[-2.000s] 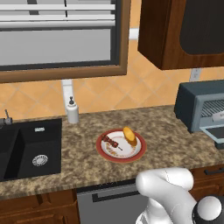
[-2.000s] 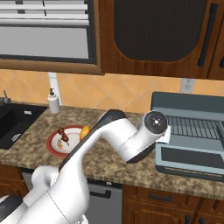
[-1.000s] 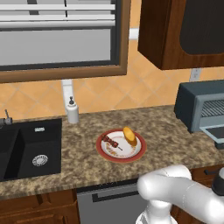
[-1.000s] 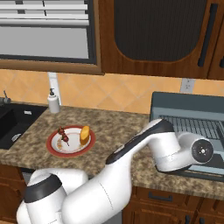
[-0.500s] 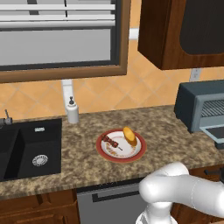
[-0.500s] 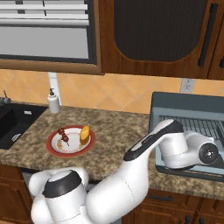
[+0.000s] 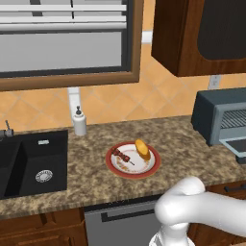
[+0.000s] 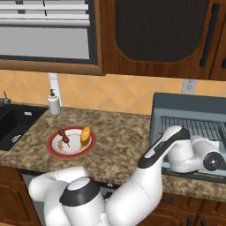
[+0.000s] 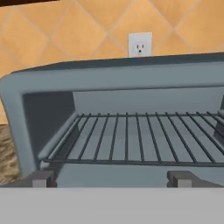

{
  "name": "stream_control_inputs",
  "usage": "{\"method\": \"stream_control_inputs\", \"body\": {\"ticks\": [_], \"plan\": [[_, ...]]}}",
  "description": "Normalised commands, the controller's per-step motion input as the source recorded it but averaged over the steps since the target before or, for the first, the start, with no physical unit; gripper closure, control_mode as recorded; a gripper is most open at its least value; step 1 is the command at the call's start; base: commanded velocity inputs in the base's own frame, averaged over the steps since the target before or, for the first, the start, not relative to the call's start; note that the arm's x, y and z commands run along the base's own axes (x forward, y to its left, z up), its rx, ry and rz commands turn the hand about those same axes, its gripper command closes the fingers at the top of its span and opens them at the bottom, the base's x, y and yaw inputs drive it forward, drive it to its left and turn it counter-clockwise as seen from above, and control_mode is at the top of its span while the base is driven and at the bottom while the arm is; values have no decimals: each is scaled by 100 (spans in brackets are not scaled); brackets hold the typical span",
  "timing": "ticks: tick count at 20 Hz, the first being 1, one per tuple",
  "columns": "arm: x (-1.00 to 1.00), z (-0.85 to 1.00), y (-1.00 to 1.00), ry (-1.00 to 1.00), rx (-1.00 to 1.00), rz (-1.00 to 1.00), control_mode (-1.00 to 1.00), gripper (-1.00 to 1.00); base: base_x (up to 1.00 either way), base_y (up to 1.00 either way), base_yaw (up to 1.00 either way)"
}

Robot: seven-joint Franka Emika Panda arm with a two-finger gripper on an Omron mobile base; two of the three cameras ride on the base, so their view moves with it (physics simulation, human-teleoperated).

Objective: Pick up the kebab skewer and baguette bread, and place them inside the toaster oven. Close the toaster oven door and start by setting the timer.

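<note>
A red-rimmed plate (image 7: 144, 170) (image 8: 55, 150) lies on the granite counter. On it are the kebab skewer (image 7: 121, 155) (image 8: 64, 137) and the golden baguette bread (image 7: 142, 149) (image 8: 85, 136) side by side. The blue-grey toaster oven (image 7: 216, 113) (image 8: 190, 103) (image 9: 109, 74) stands at the counter's right end. The toaster oven door (image 7: 239, 145) is folded down, and the wire rack (image 9: 131, 140) inside is bare. My arm reaches right, with the hand just in front of the oven's mouth. My gripper (image 9: 112, 179) is open wide with nothing between its fingertips, far from the plate.
A white soap dispenser (image 7: 79, 122) (image 8: 54, 103) stands by the black sink (image 7: 29, 163) at the left. A wall outlet (image 9: 140, 46) sits above the oven. Dark wooden cabinets (image 8: 159, 35) hang overhead. Granite lies between plate and oven.
My arm has swung right, from beside the oven's left front to its open mouth. The jaws stayed open. Plate, skewer and bread have not moved.
</note>
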Motion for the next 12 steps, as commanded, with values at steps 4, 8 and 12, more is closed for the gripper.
{"method": "stream_control_inputs", "body": {"ticks": [4,8,12], "plan": [[65,0,0,-2,0,0,-100,-100,0,0,0],[56,-10,-18,0,0,0,-100,-100,0,0,0],[24,-13,-33,0,1,0,-100,-100,0,0,0]]}}
